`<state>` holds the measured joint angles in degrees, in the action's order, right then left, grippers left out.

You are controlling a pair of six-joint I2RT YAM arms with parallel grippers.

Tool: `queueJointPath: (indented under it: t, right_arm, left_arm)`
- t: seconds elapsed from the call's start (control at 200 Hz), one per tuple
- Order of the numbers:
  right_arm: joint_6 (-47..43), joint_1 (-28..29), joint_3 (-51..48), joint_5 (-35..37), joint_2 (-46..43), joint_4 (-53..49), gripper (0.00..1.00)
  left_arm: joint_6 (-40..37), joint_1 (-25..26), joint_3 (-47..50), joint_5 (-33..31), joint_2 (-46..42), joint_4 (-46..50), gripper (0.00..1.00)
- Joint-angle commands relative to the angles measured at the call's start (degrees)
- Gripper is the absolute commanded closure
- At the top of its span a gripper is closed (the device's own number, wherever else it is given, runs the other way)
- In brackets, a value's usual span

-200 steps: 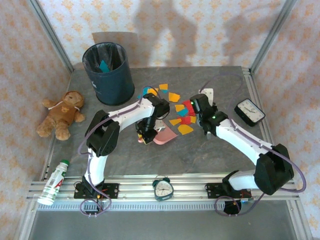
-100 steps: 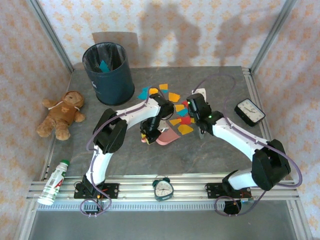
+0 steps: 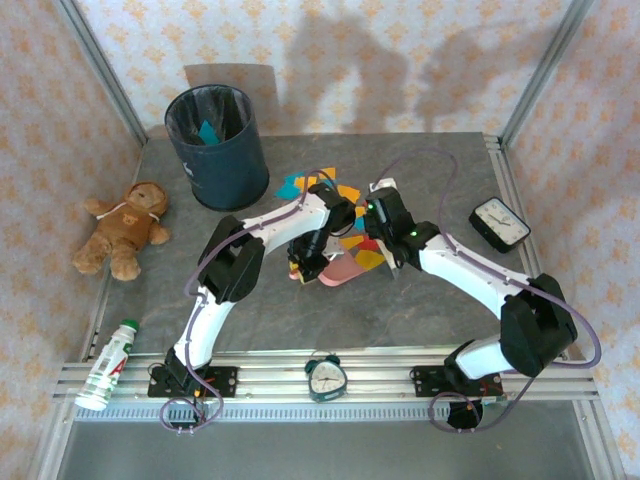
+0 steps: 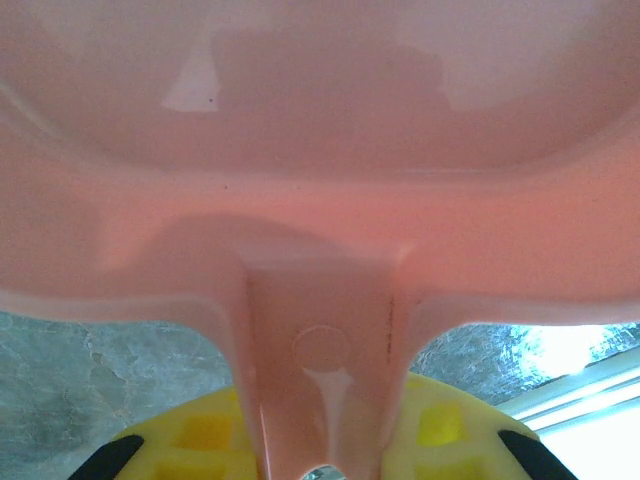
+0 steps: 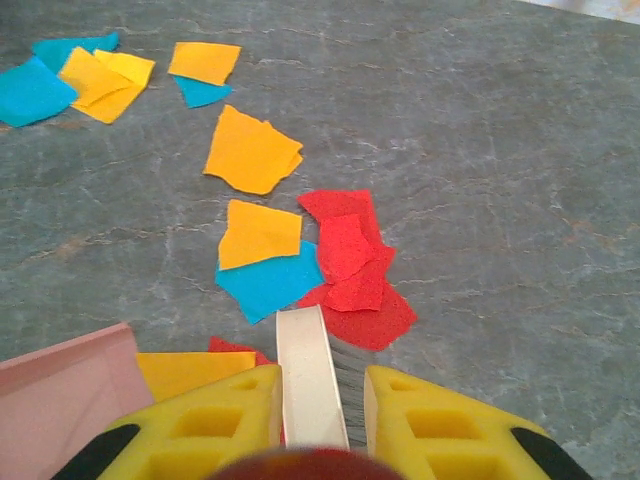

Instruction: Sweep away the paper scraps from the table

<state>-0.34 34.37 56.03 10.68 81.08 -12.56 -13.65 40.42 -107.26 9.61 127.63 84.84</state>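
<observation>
Right wrist view: the right fingers clamped a white brush, with the paper scraps lying just ahead on the table. The left fingers gripped the pink dustpan, waiting alongside.

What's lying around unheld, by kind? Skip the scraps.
clocks: 2
bin: 1
teddy: 1
bottle: 1
total: 5
</observation>
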Motion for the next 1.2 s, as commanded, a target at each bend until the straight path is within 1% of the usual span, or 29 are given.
queueJointPath:
  t: [0.0, 0.125, 0.295, 0.56, 0.691, 0.851, 0.951, 1.051, 1.196]
  right_arm:
    - [0.66, 0.45, 1.12, -4.42, -0.67, 1.59, 1.00]
    - [1.69, 0.47, 0.40, -6.88, -2.11, 3.62, 1.00]
    - [2.10, 0.44, 0.29, -9.30, -3.60, 3.87, 1.00]
    - [1.74, 0.44, -0.47, -9.31, -7.63, 3.59, 1.00]
    - [2.23, 0.45, -0.79, -4.77, -9.64, 3.66, 1.00]
    - [2.80, 0.37, -0.84, 7.23, -10.08, 3.07, 1.00]
    - [2.79, -0.60, -0.66, 11.04, -9.26, 3.21, 1.00]
    - [2.36, -2.04, -0.13, 11.27, -7.90, 4.00, 1.00]
    - [1.55, -3.70, 1.14, 9.37, -5.90, 5.46, 1.00]
  left_arm:
    - [-1.67, 0.53, -1.74, -1.57, 1.28, 2.54, 1.00]
    - [-2.03, 0.52, -2.40, -1.10, 1.25, 1.74, 1.00]
    - [-2.23, 0.53, -2.95, -1.84, 1.30, 0.69, 1.00]
    - [-2.09, 0.53, -3.13, -4.41, 0.89, -0.81, 1.00]
    - [-2.09, 0.53, -2.39, -5.20, 0.11, -0.82, 1.00]
    - [-2.45, 0.39, 0.35, -5.31, -2.12, -1.21, 1.00]
    - [-2.81, 0.40, 2.39, -4.81, -3.56, -1.57, 1.00]
    - [-2.38, 0.28, 3.92, -5.04, -4.27, -2.56, 1.00]
    - [-0.85, -0.42, 4.17, -4.51, -4.32, -3.74, 1.00]
